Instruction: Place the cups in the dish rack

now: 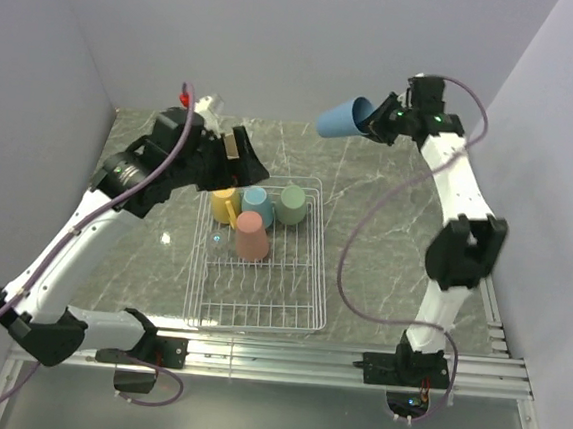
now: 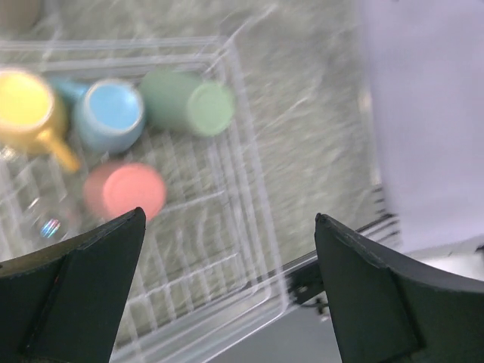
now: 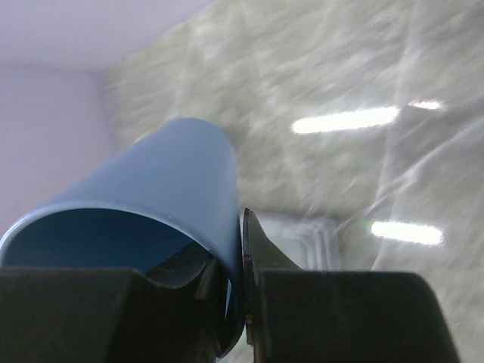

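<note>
The white wire dish rack [image 1: 306, 276] lies mid-table. In its far end, mouths down, are a yellow mug [image 1: 225, 206], a light-blue mug [image 1: 257, 204], a green cup [image 1: 291, 204] and a salmon-pink cup [image 1: 252, 240]. My left gripper [image 1: 243, 159] hovers open and empty above the rack's far left; its wrist view shows the rack rim [image 2: 253, 189] and the same cups between its fingers [image 2: 393, 295]. My right gripper [image 1: 380, 122] is raised at the back right, shut on the rim wall of a blue cup [image 1: 343, 118], which is tilted on its side [image 3: 166, 181].
A pale beige object [image 1: 208, 104] stands at the back left, mostly hidden behind the left arm; it shows at the corner of the left wrist view [image 2: 19, 11]. The rack's near half holds no cups. Walls close in on three sides.
</note>
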Robot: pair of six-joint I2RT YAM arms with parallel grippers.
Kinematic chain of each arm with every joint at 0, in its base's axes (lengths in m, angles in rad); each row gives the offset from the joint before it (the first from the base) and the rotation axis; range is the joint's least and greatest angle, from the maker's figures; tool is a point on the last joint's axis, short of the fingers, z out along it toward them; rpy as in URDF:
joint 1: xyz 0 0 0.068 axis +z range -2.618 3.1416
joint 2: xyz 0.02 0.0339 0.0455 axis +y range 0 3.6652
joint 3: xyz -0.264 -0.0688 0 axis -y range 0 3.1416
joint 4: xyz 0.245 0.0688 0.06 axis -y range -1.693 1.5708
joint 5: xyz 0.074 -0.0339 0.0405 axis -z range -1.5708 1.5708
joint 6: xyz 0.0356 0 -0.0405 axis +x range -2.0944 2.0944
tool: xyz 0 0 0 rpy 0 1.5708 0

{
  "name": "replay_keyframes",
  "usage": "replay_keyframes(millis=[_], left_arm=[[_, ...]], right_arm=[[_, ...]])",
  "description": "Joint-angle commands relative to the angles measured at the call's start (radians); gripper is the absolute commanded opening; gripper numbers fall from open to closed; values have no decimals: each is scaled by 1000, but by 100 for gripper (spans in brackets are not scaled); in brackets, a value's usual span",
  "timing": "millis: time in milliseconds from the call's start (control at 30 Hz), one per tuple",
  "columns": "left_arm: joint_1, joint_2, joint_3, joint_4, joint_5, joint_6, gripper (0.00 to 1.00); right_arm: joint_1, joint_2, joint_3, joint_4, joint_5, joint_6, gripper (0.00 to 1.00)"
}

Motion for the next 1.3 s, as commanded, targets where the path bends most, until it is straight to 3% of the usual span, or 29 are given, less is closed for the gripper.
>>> replay_keyframes(millis=[0, 67, 100, 133, 200, 333, 500, 933, 1067, 1267], left_arm=[[74, -84, -64, 273, 246, -38, 99], [132, -120, -153, 485, 338, -102, 99], [154, -126, -187, 554, 458, -185, 99], [176, -121, -247, 707, 514, -230, 99], [205, -114, -301, 842, 629, -349, 99], [206, -84, -406, 1085, 713, -466, 99], [206, -32, -439, 1119, 754, -476, 100], [208, -77, -635, 1564, 768, -686, 99], [208, -103, -657, 1530, 751, -672, 99], [206, -138, -692, 1535, 731, -671, 91]], right_arm=[[16, -283, -231, 258, -338, 106, 0], [18, -374, -441, 472, -430, 240, 0], [22, -455, -571, 551, -491, 291, 0], [24, -492, -631, 638, -519, 349, 0], [32, -564, -770, 868, -575, 526, 0], [59, -638, -894, 1115, -602, 730, 0], [88, -694, -906, 1124, -591, 761, 0], [228, -684, -926, 1130, -582, 782, 0], [257, -652, -942, 1190, -606, 824, 0], [277, -629, -938, 1111, -620, 760, 0]])
